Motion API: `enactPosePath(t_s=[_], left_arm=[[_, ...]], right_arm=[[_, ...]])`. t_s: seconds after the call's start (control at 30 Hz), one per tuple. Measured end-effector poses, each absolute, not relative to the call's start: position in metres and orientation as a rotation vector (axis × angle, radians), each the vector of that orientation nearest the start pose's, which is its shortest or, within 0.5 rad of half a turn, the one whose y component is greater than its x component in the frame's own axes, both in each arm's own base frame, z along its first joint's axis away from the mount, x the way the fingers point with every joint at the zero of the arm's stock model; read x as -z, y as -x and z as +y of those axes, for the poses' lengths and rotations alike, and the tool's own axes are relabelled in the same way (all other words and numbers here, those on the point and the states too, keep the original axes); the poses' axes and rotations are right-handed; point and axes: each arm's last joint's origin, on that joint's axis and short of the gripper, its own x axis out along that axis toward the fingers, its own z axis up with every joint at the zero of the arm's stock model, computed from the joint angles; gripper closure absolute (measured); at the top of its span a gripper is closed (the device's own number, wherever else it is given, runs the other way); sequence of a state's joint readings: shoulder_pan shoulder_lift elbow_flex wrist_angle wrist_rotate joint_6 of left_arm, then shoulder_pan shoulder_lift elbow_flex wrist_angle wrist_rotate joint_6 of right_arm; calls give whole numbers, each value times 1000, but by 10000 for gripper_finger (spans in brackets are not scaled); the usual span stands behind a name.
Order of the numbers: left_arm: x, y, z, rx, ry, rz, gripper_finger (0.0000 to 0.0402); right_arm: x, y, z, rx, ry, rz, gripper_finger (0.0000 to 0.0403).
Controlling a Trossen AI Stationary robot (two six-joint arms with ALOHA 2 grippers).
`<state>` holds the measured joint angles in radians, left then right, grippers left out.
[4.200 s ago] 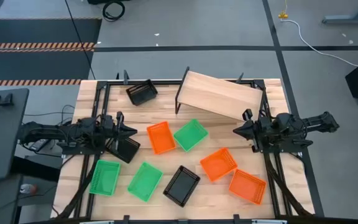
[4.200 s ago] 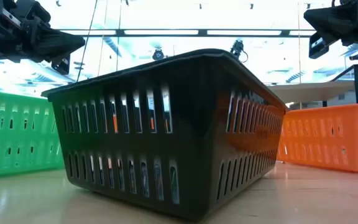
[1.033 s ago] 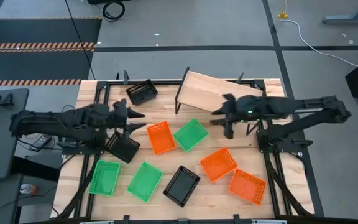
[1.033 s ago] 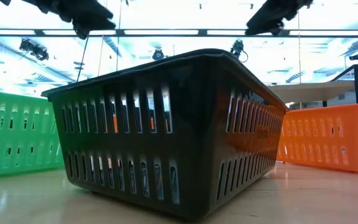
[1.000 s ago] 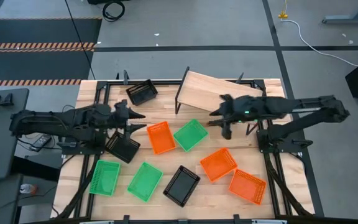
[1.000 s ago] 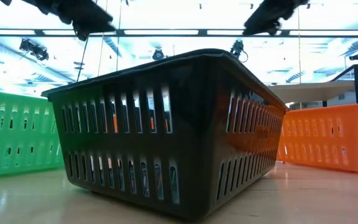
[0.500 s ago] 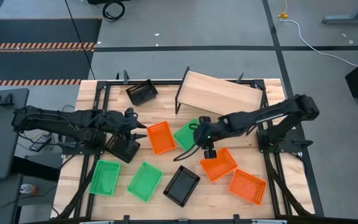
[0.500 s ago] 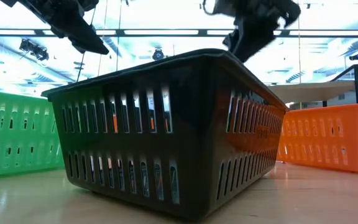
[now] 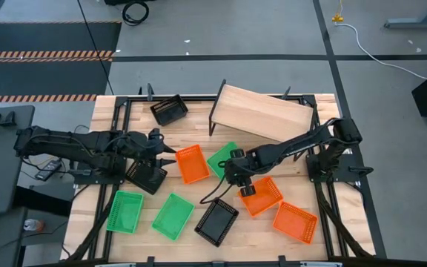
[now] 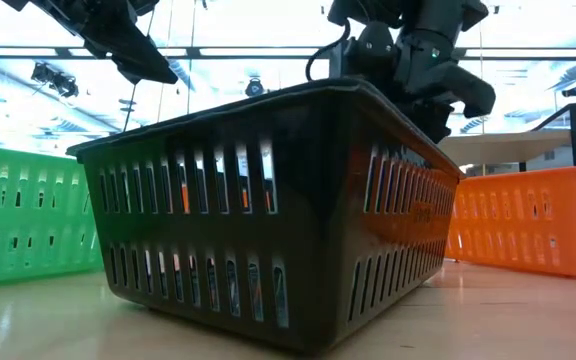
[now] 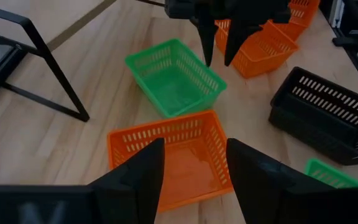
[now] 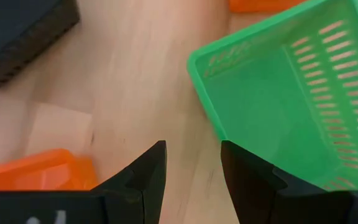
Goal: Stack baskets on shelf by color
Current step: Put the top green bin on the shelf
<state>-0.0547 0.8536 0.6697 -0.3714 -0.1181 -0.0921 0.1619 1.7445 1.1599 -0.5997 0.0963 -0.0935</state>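
Note:
Nine baskets lie scattered on the slatted table, each resting on its base, and the wooden shelf (image 9: 262,113) stands at the far side with nothing on it. My left gripper (image 9: 165,152) hangs open over the left end of an orange basket (image 11: 173,158). My right gripper (image 9: 232,172) is open and points down. It hovers over bare wood beside the near corner of a green basket (image 12: 291,106), which sits right of that orange basket (image 9: 192,163). Neither gripper touches anything.
Black baskets sit at the far left (image 9: 169,110), under my left arm (image 9: 148,176) and near the front edge (image 9: 216,221). Two green baskets (image 9: 124,211) (image 9: 173,216) lie front left, two orange ones (image 9: 262,196) (image 9: 295,222) front right. Bare wood shows before the shelf.
My right gripper has swung from beside the shelf toward the table's left and near edges. It has come down and tipped to point down beside the green basket. My left gripper has moved a little toward the orange basket. No basket has moved.

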Motion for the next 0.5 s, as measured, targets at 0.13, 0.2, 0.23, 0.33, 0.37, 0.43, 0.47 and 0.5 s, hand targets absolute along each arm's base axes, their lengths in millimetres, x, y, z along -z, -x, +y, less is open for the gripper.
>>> enactPosePath(t_s=[0.13,0.2,0.23,0.33,0.37,0.43,0.47,0.5], left_arm=[[-266,-180,-6,-87,42,550,223],[-266,-180,-6,-87,42,551,223],[-266,-180,-6,-87,42,551,223],[-266,-180,-6,-87,41,552,224],[-266,-180,-6,-87,41,552,225],[-266,-180,-6,-87,41,551,225],[-266,-180,-6,-87,42,551,225],[-266,-180,-6,-87,42,551,224]], right_arm=[[-194,-336,51,-90,255,1142,243],[-199,-334,50,-76,256,1127,243],[-201,-334,50,-72,257,1121,243],[-204,-333,49,-53,277,1116,243],[-203,-333,48,-51,280,1120,243],[-202,-333,46,-47,276,1116,243],[-200,-333,45,-45,268,1114,244],[-197,-332,44,-42,265,1114,244]])
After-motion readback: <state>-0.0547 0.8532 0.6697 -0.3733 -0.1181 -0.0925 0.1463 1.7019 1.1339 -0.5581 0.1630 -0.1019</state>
